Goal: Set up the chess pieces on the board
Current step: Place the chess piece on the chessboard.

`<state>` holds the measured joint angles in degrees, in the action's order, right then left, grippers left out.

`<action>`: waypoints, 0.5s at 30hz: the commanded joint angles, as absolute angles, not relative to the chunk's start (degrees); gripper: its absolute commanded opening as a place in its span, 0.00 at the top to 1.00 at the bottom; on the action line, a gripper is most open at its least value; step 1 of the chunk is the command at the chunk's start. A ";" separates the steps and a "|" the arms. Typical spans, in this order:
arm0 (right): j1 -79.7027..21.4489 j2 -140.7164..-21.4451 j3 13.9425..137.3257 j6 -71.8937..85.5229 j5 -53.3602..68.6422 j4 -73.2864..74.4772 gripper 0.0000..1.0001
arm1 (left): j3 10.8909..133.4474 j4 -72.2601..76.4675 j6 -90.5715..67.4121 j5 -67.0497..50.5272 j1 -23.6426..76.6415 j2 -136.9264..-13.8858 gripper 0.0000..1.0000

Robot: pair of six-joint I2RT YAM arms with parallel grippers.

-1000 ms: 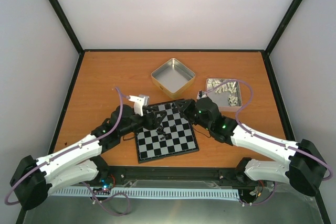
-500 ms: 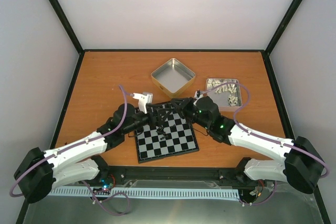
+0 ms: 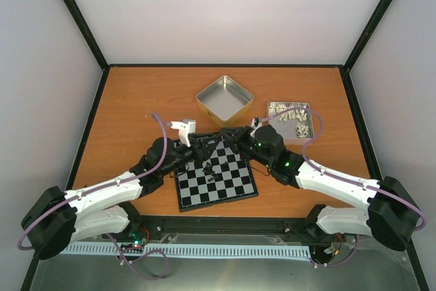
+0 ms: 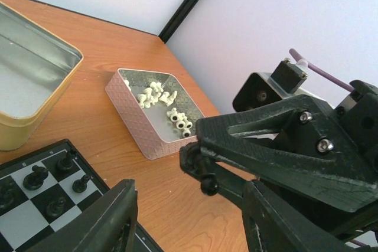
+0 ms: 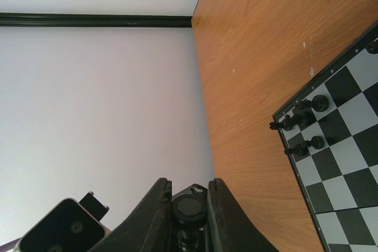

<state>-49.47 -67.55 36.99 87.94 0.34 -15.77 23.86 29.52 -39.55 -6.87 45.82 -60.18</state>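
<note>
Several black chess pieces already standing by the far left corner of the board, itself lying mid-desk toward the near edge, so probably filling that end row first. One further piece clenched by its base in the right fingers and held aloft near the board's far edge, seemingly offered across. Just beside it, left fingers parted and gripping nothing, likely placed to take it over for a better hold.

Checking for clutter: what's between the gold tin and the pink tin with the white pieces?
Only bare orange table separates the gold tin from the pink tin, seen clearly in the left wrist view.
</note>
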 commanded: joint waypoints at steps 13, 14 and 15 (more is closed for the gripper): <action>-47.99 -68.94 37.55 87.00 2.67 -16.25 0.85 | 26.26 33.50 -37.47 -9.64 46.49 -63.35 0.65; -47.99 -68.91 37.70 86.82 2.72 -16.08 0.85 | 26.32 33.63 -37.38 -9.73 46.49 -63.49 0.67; -47.91 -68.91 37.73 86.65 2.77 -16.12 0.85 | 26.44 33.66 -37.21 -9.75 46.49 -63.52 0.68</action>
<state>-48.51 -68.60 36.99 87.68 2.42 -15.90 23.92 32.10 -38.98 -8.99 45.82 -62.94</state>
